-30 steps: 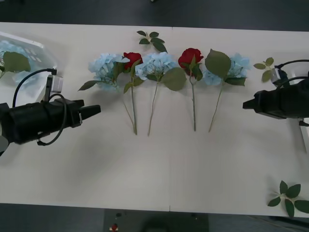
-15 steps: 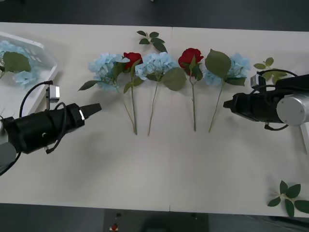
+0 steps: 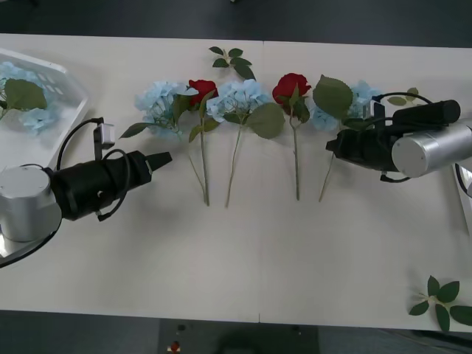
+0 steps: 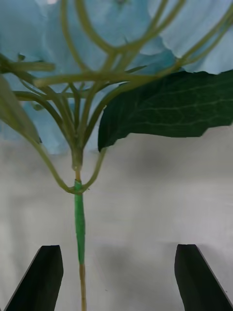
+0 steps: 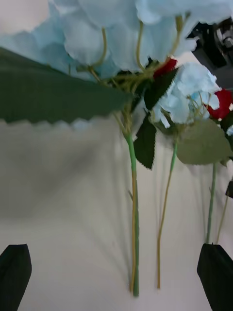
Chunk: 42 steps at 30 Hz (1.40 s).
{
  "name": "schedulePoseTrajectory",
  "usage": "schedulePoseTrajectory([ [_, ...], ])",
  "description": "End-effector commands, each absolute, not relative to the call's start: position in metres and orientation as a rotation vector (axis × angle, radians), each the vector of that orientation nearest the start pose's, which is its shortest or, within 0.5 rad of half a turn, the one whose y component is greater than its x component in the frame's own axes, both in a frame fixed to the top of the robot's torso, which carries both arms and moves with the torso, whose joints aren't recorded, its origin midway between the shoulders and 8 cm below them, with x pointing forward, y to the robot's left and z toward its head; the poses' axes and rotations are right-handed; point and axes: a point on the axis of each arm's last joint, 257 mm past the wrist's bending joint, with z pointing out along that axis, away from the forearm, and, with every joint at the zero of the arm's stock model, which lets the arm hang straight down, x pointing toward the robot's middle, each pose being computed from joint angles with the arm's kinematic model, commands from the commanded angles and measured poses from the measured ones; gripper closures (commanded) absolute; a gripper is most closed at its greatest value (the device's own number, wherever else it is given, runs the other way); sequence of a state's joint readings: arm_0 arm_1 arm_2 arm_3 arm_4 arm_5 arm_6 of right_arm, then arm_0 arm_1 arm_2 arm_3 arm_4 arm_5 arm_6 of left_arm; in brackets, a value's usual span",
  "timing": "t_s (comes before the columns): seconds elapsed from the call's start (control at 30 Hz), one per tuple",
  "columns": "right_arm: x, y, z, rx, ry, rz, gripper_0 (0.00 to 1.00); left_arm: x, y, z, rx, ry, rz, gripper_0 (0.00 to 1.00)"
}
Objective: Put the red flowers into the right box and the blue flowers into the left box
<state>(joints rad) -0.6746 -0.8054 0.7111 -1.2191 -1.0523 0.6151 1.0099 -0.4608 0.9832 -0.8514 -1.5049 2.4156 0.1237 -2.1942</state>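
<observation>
Blue flowers (image 3: 162, 103), fluffy pale clusters, and red flowers (image 3: 290, 87) are lying in a row on the surface (image 3: 243, 251). Both pincers, left (image 3: 164, 157) and right (image 3: 332, 145), are reaching inward, fingers spread wide.

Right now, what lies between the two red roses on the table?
In the front view, one blue hydrangea with its big green leaf lies between the left rose and the right rose.

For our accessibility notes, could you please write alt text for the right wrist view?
The right gripper is open, its two black fingers either side of a blue flower's thin green stem. Beyond it spread pale-blue petals and a big dark green leaf over the pale table.
</observation>
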Motion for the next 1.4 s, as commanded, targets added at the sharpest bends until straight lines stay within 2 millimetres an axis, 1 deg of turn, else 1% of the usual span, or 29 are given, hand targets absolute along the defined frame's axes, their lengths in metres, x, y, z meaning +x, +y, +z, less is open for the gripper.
schedulePoseTrajectory([
  [0.03, 0.605, -0.218, -0.266, 0.245, 2.324, 0.552, 0.33, 0.565, 0.183, -0.233, -0.173, 1.989, -0.931, 0.0],
  [0.23, 0.603, -0.206, -0.27, 0.231, 2.335, 0.569, 0.33, 0.593, 0.179, -0.227, -0.2, 1.96, -0.914, 0.0],
  [0.27, 0.602, -0.201, -0.271, 0.224, 2.339, 0.573, 0.33, 0.598, 0.178, -0.228, -0.207, 1.959, -0.909, 0.0],
  [0.37, 0.6, -0.197, -0.275, 0.207, 2.348, 0.567, 0.33, 0.608, 0.176, -0.233, -0.201, 1.969, -0.884, 0.0],
  [0.4, 0.598, -0.192, -0.278, 0.203, 2.353, 0.573, 0.33, 0.612, 0.175, -0.236, -0.199, 1.976, -0.873, 0.0],
  [0.5, 0.597, -0.188, -0.282, 0.2, 2.358, 0.574, 0.33, 0.617, 0.173, -0.239, -0.195, 1.984, -0.86, 0.0],
  [0.53, 0.598, -0.188, -0.281, 0.199, 2.357, 0.573, 0.43, 0.618, 0.17, -0.239, -0.196, 1.983, -0.863, 0.0],
  [0.57, 0.597, -0.187, -0.283, 0.199, 2.359, 0.574, 0.58, 0.619, 0.168, -0.238, -0.193, 1.981, -0.865, 0.0],
  [0.6, 0.598, -0.186, -0.282, 0.197, 2.356, 0.575, 0.94, 0.619, 0.167, -0.236, -0.191, 1.978, -0.867, 0.0],
  [0.63, 0.598, -0.185, -0.282, 0.196, 2.356, 0.577, 1.0, 0.619, 0.164, -0.235, -0.189, 1.977, -0.873, 0.0],
  [0.8, 0.6, -0.184, -0.286, 0.197, 2.352, 0.574, 1.0, 0.617, 0.143, -0.236, -0.154, 1.985, -0.892, 0.0],
  [0.9, 0.606, -0.184, -0.286, 0.205, 2.332, 0.573, 1.0, 0.614, 0.128, -0.235, -0.141, 1.987, -0.918, 0.0],
  [1.03, 0.613, -0.185, -0.286, 0.212, 2.323, 0.559, 1.0, 0.612, 0.122, -0.236, -0.133, 1.987, -0.925, 0.0],
  [1.13, 0.619, -0.184, -0.279, 0.199, 2.311, 0.553, 1.0, 0.611, 0.119, -0.238, -0.129, 1.991, -0.929, 0.0],
  [1.17, 0.623, -0.186, -0.273, 0.193, 2.302, 0.546, 1.0, 0.609, 0.116, -0.239, -0.125, 1.994, -0.931, 0.0],
  [1.23, 0.632, -0.194, -0.251, 0.186, 2.27, 0.539, 1.0, 0.608, 0.113, -0.241, -0.123, 1.997, -0.935, 0.0],
  [1.27, 0.639, -0.199, -0.232, 0.17, 2.242, 0.532, 1.0, 0.608, 0.112, -0.24, -0.121, 1.995, -0.937, 0.0],
  [1.3, 0.64, -0.201, -0.225, 0.163, 2.236, 0.529, 1.0, 0.608, 0.112, -0.24, -0.122, 1.994, -0.936, 0.0],
  [1.37, 0.645, -0.217, -0.188, 0.125, 2.224, 0.482, 1.0, 0.611, 0.112, -0.238, -0.123, 1.985, -0.926, 0.0],
  [1.4, 0.644, -0.222, -0.18, 0.115, 2.228, 0.466, 1.0, 0.612, 0.114, -0.238, -0.122, 1.984, -0.919, 0.06],
])
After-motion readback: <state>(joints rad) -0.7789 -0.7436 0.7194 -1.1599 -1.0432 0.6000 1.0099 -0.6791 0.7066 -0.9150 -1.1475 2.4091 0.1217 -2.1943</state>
